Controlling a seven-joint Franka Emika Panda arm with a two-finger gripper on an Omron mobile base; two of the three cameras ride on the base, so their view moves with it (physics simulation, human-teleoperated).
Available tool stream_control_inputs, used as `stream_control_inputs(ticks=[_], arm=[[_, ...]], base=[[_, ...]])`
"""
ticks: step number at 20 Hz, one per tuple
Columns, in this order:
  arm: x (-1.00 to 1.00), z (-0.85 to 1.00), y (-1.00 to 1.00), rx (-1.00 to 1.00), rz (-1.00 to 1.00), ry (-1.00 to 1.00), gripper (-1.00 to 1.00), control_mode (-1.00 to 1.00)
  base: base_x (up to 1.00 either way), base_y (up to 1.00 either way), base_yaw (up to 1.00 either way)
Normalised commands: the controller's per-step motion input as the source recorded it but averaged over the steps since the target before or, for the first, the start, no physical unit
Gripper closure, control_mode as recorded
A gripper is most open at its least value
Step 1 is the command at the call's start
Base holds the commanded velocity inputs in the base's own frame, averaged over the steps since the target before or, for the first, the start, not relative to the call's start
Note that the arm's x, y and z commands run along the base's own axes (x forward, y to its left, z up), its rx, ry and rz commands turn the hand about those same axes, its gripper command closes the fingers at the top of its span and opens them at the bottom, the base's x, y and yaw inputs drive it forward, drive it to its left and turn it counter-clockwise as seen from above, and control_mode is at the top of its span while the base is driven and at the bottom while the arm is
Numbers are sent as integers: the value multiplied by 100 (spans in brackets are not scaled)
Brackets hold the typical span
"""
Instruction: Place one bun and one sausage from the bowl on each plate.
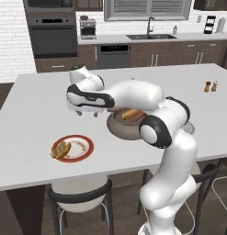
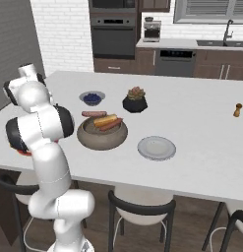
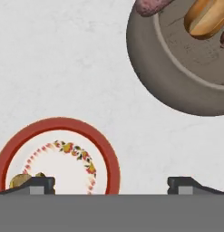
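The stone-like bowl [image 1: 120,131] [image 2: 101,141] [image 3: 170,88] holds a bun [image 1: 129,114] [image 2: 106,120] [image 3: 205,18] and a sausage [image 2: 113,126]; another sausage [image 2: 94,113] [image 3: 152,5] lies across its rim. Left of it, the red-rimmed plate [image 1: 89,146] [image 3: 106,152] carries a bun [image 1: 61,149] [image 3: 21,180] at its left side. The pale grey plate [image 2: 156,147] lies bare to the right of the bowl. My gripper [image 1: 87,113] [image 3: 111,185] hangs open above the counter between the red plate and the bowl, with nothing in it.
Behind the bowl stand a small bowl of blue berries [image 2: 92,98] and a black plant pot [image 2: 135,101]. Two shakers [image 1: 210,86] [image 2: 237,109] stand far right. Stools [image 1: 80,195] line the counter's near edge.
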Motion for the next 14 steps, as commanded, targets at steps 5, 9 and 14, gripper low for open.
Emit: stream_control_inputs(ticks=[5,9,14], arm=[[44,47,-98,1,0,10,-100,-100],[44,26,-100,20,0,17,-100,-100],[52,-1,-99,24,-3,17,-100,-100]], base=[[0,0,0],[0,0,0],[0,0,0]])
